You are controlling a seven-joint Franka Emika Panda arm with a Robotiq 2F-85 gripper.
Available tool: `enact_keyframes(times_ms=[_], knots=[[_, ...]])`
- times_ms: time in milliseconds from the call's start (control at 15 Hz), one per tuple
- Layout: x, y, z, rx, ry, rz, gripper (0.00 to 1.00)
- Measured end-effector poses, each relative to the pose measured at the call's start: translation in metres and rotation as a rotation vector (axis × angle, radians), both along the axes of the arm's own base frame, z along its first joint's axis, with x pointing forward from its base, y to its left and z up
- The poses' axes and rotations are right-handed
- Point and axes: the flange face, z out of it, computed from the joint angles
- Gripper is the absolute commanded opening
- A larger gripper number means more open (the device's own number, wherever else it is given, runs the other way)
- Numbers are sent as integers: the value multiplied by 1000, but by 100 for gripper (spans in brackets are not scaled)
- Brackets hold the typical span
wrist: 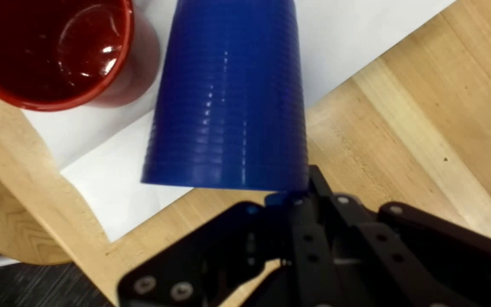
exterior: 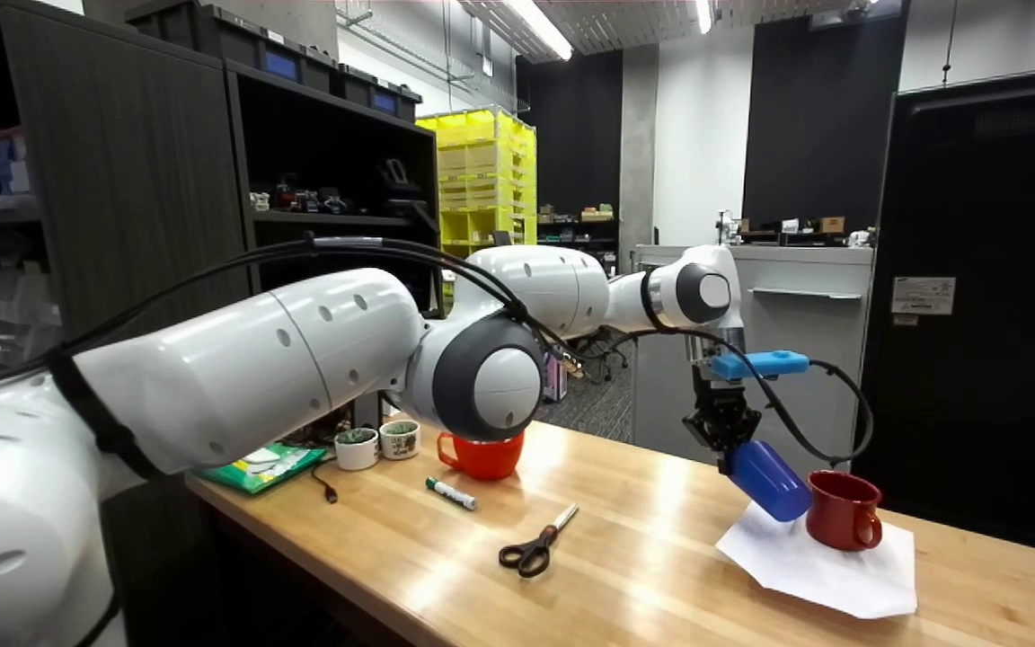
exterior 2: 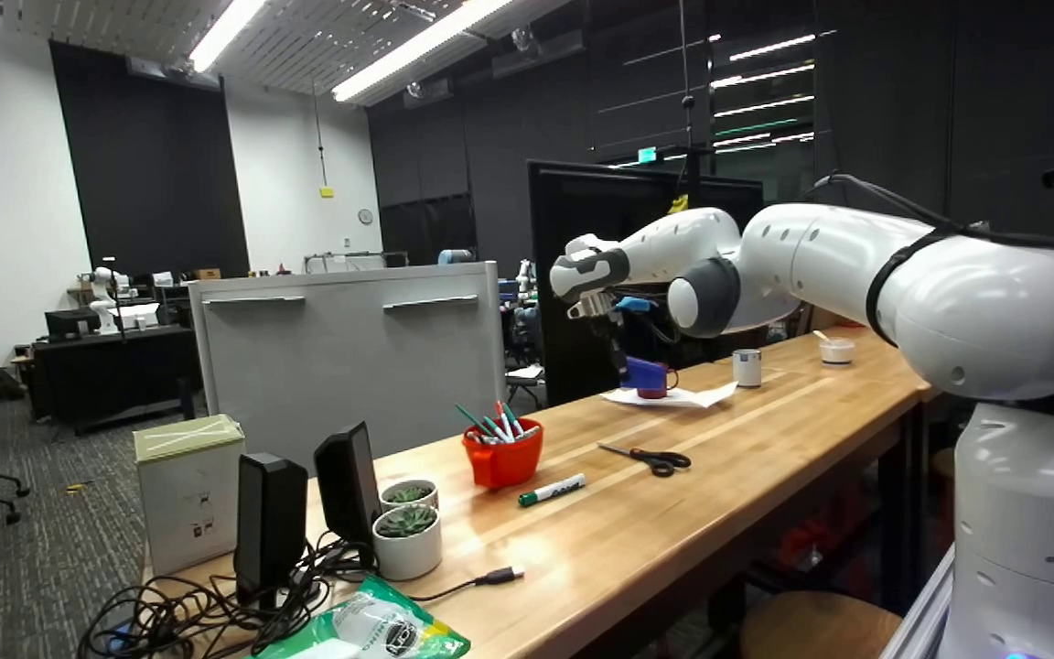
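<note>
The claw grips the tilted cup by one edge. Such an off-centre hold could let it swivel and strike the mug.

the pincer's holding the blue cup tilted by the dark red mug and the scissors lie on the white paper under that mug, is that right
Not quite: the scissors lie on the wooden tabletop, apart from the white paper, as both exterior views show. The pincer does hold the blue cup tilted by the dark red mug, which stands on that paper.
</note>
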Motion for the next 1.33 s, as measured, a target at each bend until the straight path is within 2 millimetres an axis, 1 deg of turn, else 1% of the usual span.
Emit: enact_keyframes(times_ms=[333, 733, 867, 1000, 1133, 1267, 1333], knots=[[7, 13, 30, 43, -81, -20, 1], [11, 35, 82, 228, -206, 23, 1], [11, 39, 99, 305, -253, 61, 1], [9, 36, 110, 367, -290, 114, 1], [5, 27, 113, 422, -314, 182, 1], [-3, 11, 109, 489, -324, 265, 1], [-10, -1, 106, 523, -325, 306, 1]])
